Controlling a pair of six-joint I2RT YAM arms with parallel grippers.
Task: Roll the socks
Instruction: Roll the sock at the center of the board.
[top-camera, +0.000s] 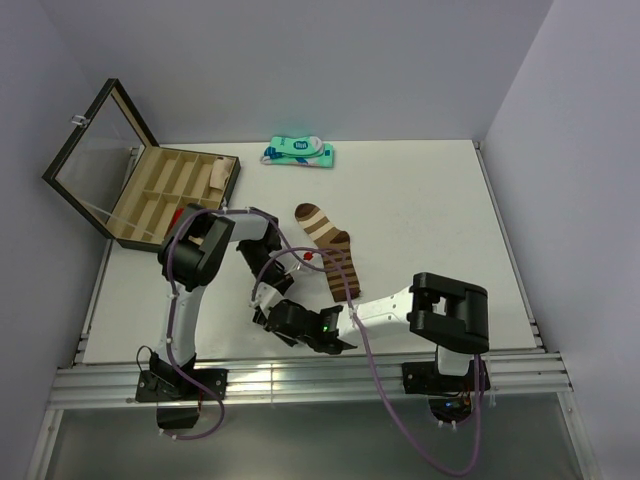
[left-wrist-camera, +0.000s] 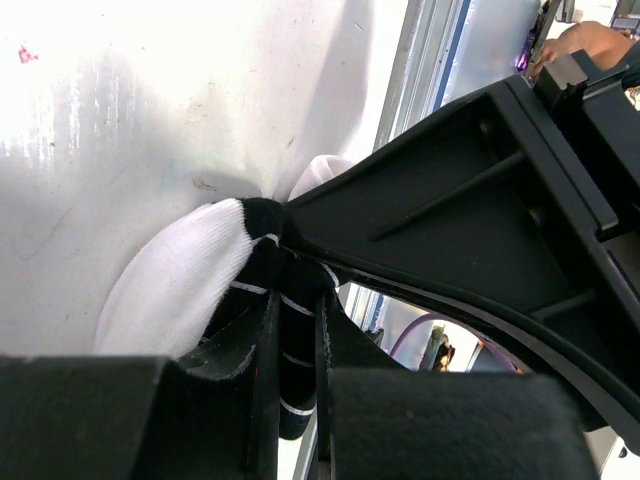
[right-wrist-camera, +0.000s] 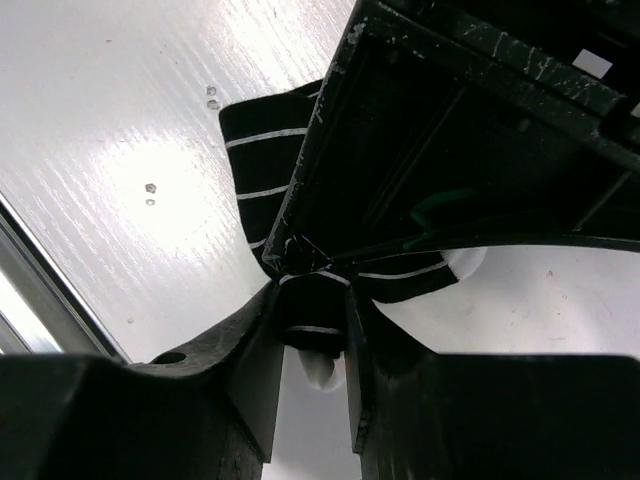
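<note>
Seen from above, the left arm doubles back at its elbow and the right arm reaches low to the left. Their ends meet at the lower middle of the frame, near the front edge of the bench. Only the wrist views show what is held there. The left tool is almost closed, pinching the black sock just behind its white toe. The right tool is clamped on the striped part. The brown sock lies flat at mid-frame, just above the tools.
</note>
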